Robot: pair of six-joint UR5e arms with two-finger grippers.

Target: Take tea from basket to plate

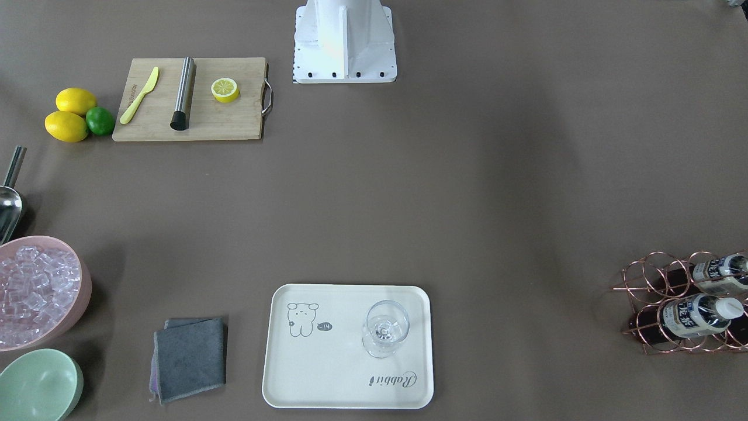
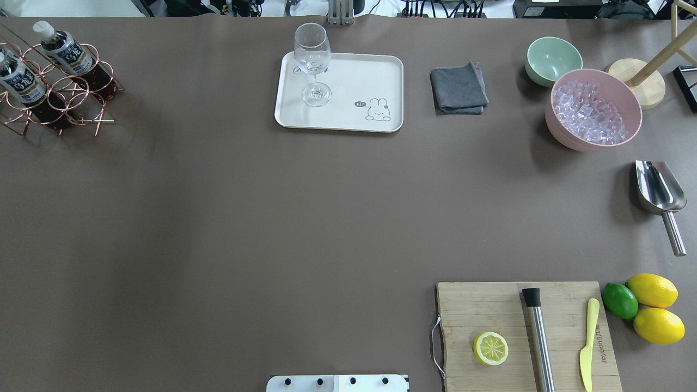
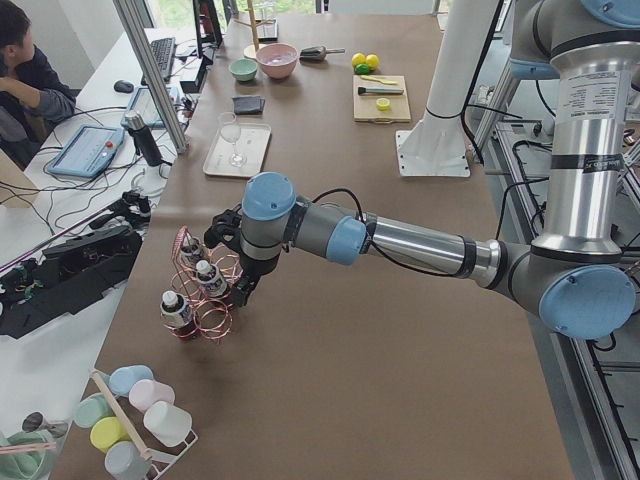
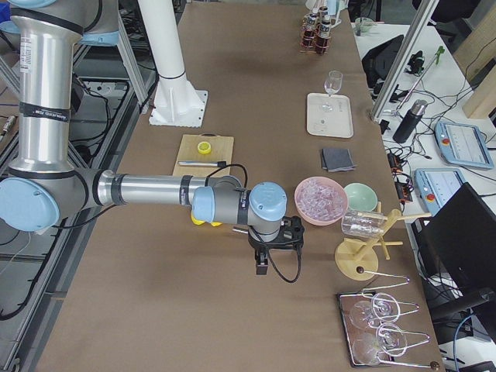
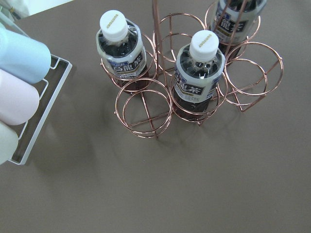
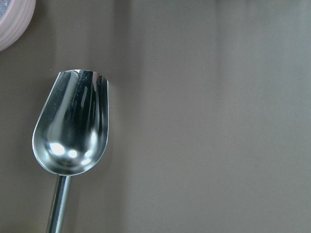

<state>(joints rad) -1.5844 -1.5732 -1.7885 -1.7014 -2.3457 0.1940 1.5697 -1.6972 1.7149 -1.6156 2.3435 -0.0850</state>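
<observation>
Plainly, all the tea was kept in the basket [image 5: 146, 133], at the far left corner of the table in the overhead view. One tea bottle [image 5: 197, 73] was stood upright in a ring of the copper wire, a second tea bottle [image 5: 121, 46] in the ring beside it, and a third tea bottle [image 5: 238, 19] was cut off by the edge of the left wrist view. The left gripper [image 3: 240, 290] was held close over the basket, but whether its fingers were spread or clenched could not be told. The plate [image 2: 348, 76] was set well apart from the basket, and a stemmed glass [image 2: 312, 60] was stood on it. The right gripper [image 4: 262, 267] was hung above a metal scoop [image 6: 73, 126] near the pink bowl [image 4: 319, 200]. Its state could not be told either.
</observation>
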